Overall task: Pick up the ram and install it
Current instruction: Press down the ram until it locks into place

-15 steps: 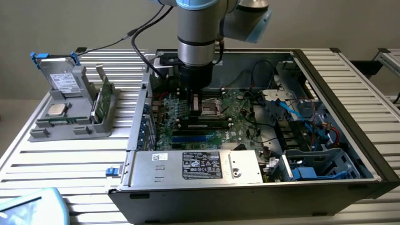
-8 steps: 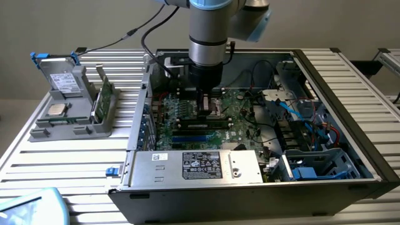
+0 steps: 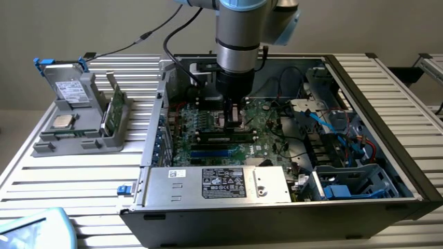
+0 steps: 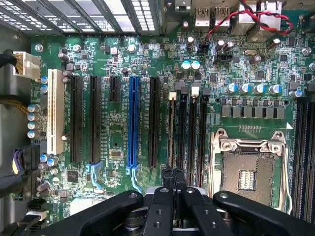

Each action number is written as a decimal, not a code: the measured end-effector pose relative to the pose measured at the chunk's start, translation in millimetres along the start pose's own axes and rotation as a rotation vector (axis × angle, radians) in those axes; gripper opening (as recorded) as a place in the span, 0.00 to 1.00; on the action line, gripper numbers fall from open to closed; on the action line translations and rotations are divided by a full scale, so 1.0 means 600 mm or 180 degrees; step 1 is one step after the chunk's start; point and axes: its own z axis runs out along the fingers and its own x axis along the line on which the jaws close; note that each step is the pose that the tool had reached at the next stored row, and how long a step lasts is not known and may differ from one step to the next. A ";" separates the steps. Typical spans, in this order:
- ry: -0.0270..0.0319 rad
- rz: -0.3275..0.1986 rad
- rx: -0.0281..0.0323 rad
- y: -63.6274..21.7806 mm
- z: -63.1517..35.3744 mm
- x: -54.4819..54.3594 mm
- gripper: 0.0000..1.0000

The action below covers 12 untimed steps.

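The ram (image 3: 225,137) is a long narrow stick standing in a memory slot on the motherboard (image 3: 201,124), inside the open computer case. In the wrist view it shows edge-on as a thin line (image 4: 171,132) in the memory slot nearest the black expansion slots. My gripper (image 3: 234,123) hangs straight down over the middle of the stick. Its fingers are shut together (image 4: 173,172), with the tips at the stick's upper edge. I cannot tell whether they touch it. Another green stick (image 3: 113,106) stands upright in the grey holder (image 3: 76,140) at the exterior view's left.
The empty processor socket (image 4: 248,172) lies beside the memory slots, and a blue expansion slot (image 4: 132,123) on their other side. A silver power supply (image 3: 215,184) sits at the case front, with loose cables (image 3: 332,124) towards the exterior view's right. The holder carries a silver chip (image 3: 64,121) and a blue-handled drive (image 3: 69,85).
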 end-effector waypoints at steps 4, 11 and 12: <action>0.0000 0.0000 0.0000 0.000 0.000 0.000 0.11; -0.0003 0.0001 0.0000 0.000 0.000 0.001 0.11; -0.0005 0.0012 -0.0001 0.000 0.000 0.002 0.11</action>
